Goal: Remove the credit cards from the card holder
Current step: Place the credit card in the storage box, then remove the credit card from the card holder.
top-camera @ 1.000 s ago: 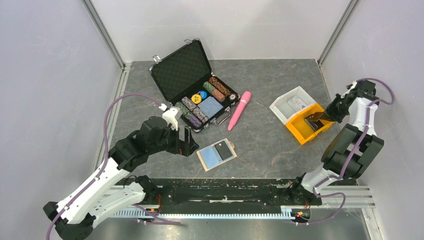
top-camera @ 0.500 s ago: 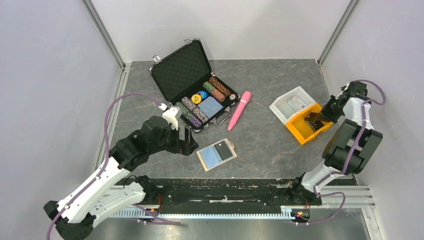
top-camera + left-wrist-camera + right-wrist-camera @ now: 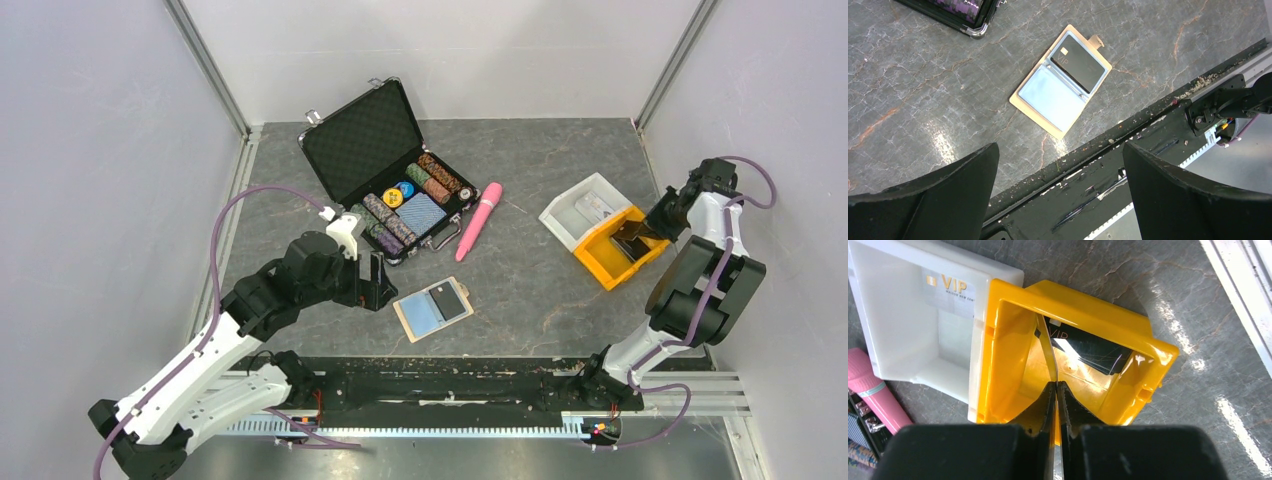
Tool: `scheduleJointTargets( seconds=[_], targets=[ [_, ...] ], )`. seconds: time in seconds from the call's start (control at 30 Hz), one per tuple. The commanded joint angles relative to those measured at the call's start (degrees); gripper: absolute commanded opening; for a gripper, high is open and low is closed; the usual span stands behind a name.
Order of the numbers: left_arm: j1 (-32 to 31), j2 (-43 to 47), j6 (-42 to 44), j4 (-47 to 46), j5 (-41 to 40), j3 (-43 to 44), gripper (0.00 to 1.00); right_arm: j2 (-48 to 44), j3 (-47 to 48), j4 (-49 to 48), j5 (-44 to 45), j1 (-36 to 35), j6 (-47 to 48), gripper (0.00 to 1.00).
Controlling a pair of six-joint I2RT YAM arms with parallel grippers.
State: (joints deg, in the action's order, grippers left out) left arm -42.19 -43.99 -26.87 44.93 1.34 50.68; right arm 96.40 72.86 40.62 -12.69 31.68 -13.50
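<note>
The tan card holder (image 3: pixel 399 308) lies open on the table near the front, with a light blue zipped pocket and a dark card (image 3: pixel 448 299) in it. The left wrist view shows the holder (image 3: pixel 1016 100), the blue pocket (image 3: pixel 1050 97) and the dark card (image 3: pixel 1078 62). My left gripper (image 3: pixel 378 282) is open and empty, just left of the holder, also seen in its wrist view (image 3: pixel 1060 150). My right gripper (image 3: pixel 1055 385) is shut on a thin card (image 3: pixel 1047 347) seen edge-on, held inside the yellow bin (image 3: pixel 1158 347), where a dark VIP card (image 3: pixel 1088 347) lies.
A white bin (image 3: pixel 878 340) joined to the yellow one holds a silvery VIP card (image 3: pixel 950 290). A black chip case (image 3: pixel 365 140) stands open at the back, with a pink pen-like thing (image 3: pixel 478 222) beside it. A black rail (image 3: pixel 1128 150) runs along the front edge.
My right wrist has shifted slightly back and left, keeping its card over the yellow bin. The left arm and the holder have not moved.
</note>
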Motion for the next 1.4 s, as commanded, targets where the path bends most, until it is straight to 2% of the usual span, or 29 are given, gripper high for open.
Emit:
scheduleJointTargets(
  seconds=[0.0, 0.37, 0.53, 0.73, 0.87, 1.0, 1.13, 1.23, 1.37],
  targets=[
    [-0.1, 0.5, 1.1, -0.6, -1.1, 0.0, 1.00, -0.4, 0.9, -2.7, 4.1, 0.1, -1.7, 0.07],
    [-0.1, -0.4, 1.2, -0.4, -1.1, 0.2, 1.00, 1.3, 2.8, -3.2, 4.3, 0.0, -2.6, 0.20],
    [-0.1, 1.1, 1.0, -0.5, -3.2, 0.0, 1.00, 0.5, 3.1, -3.1, 3.8, -0.8, -2.7, 0.21],
    [-0.1, 1.7, 1.2, -0.6, -3.1, 0.2, 1.00, -1.7, 2.2, -2.6, 5.3, -5.4, -1.5, 0.20],
    [-0.1, 1.7, 1.6, -0.9, -3.4, 0.0, 1.00, -4.8, 1.1, -3.9, 2.3, -8.4, -0.2, 0.21],
    [-0.1, 0.7, 1.5, -0.4, -4.1, 0.1, 1.00, -10.0, -0.4, -4.6, 1.1, -13.0, 1.1, 0.22],
    [-0.1, -1.1, 2.9, -1.3, 1.2, 0.4, 1.00, -15.0, -3.3, -6.8, -0.9, -19.2, 0.5, 0.25],
    [-0.1, -1.7, 2.8, -1.9, 2.0, 0.5, 1.00, -18.2, -5.5, -8.7, -1.1, -25.2, -0.9, 0.26],
    [-0.1, -1.8, -0.2, -3.4, 1.9, -0.5, 1.00, -23.6, -12.1, -15.1, -2.6, -32.9, -3.7, 0.28]
  ],
)
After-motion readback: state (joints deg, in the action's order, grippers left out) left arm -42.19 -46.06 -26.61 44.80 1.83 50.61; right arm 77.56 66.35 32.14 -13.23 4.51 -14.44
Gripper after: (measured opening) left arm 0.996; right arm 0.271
